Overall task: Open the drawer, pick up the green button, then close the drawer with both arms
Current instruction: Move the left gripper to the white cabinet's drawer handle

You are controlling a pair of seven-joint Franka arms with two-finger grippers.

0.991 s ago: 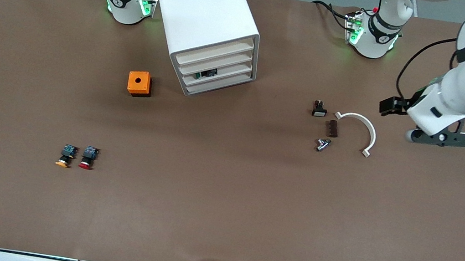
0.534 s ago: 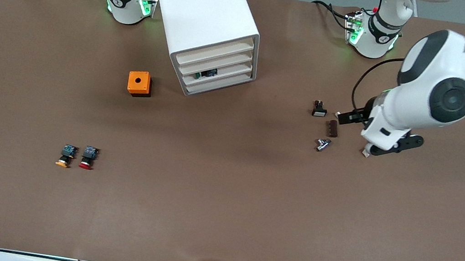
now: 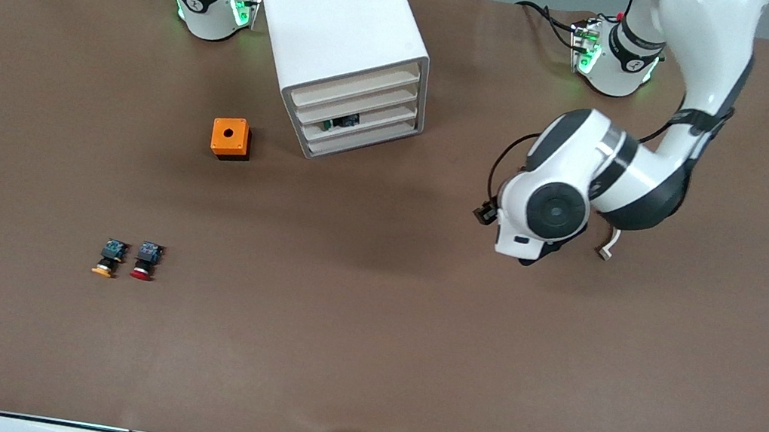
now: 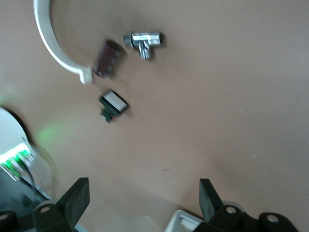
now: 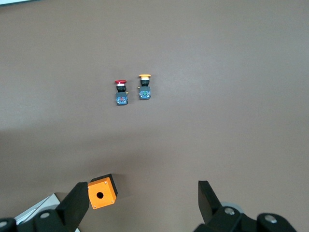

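Left gripper (image 4: pixel 142 205): up in the air over the small parts toward the left arm's end of the table, fingers (image 4: pixel 77 200) spread wide, nothing between them.
Left arm (image 3: pixel 553 211): reaches from its base out over the table; in the front view its wrist covers the gripper and most of the parts below.
Under the left gripper: a white curved piece (image 4: pixel 48 46), a brown block (image 4: pixel 107 58) touching its end, a metal fitting (image 4: pixel 143 39) just beside the block, and a black switch with a white face (image 4: pixel 113 104) near them.
Right gripper (image 5: pixel 140 205): waits high in the air, fingers wide apart and empty — it is over the table by the orange box (image 5: pixel 101 192); the front view shows only part of it, at the far left edge.
Button (image 3: pixel 341 122): a small dark and green shape showing through the front of one of the lower drawers of the white cabinet (image 3: pixel 341 19).
Drawers: all fronts sit flush, shut.
Button and grippers: well apart from both; the cabinet stands between the two arm bases, away from the parts under the left gripper.
Other buttons: the red-capped one (image 5: pixel 120 92) and the yellow-capped one (image 5: pixel 144 87) lie side by side on the table (image 3: pixel 364 350) — nearer to the front camera than the orange box.
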